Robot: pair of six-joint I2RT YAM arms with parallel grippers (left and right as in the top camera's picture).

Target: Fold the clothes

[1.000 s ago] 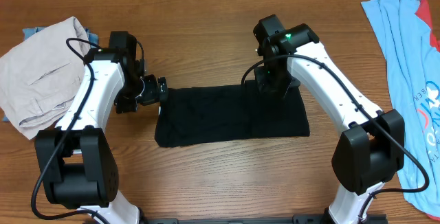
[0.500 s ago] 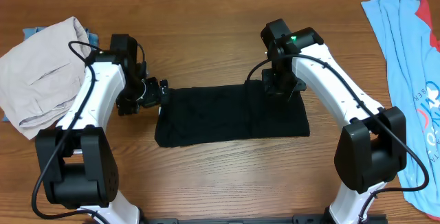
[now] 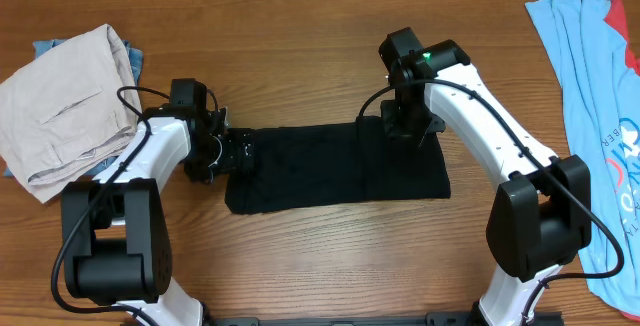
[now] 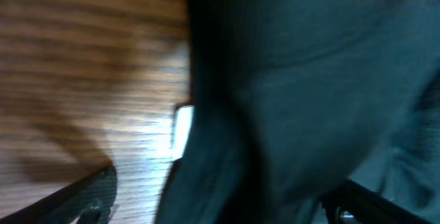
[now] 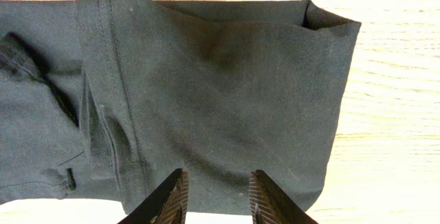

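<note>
The black shirt (image 3: 335, 166) lies on the table folded into a long rectangle. My left gripper (image 3: 243, 152) is at its left edge. In the blurred left wrist view the dark cloth (image 4: 309, 80) runs between the wide-apart fingers (image 4: 89, 196), and the gripper (image 4: 220, 210) is open around that edge. My right gripper (image 3: 405, 126) hovers over the shirt's far right part. In the right wrist view its gripper (image 5: 218, 196) is partly open above the folded cloth (image 5: 220, 80), with nothing pinched.
Beige trousers (image 3: 60, 101) lie heaped at the far left over a bit of blue cloth (image 3: 45, 46). A light-blue tee (image 3: 600, 96) is spread along the right edge. Bare wooden table (image 3: 300, 56) surrounds the shirt.
The left gripper has moved right and toward the front, onto the shirt's left edge. The right arm shifted slightly right a second ago and has since held still.
</note>
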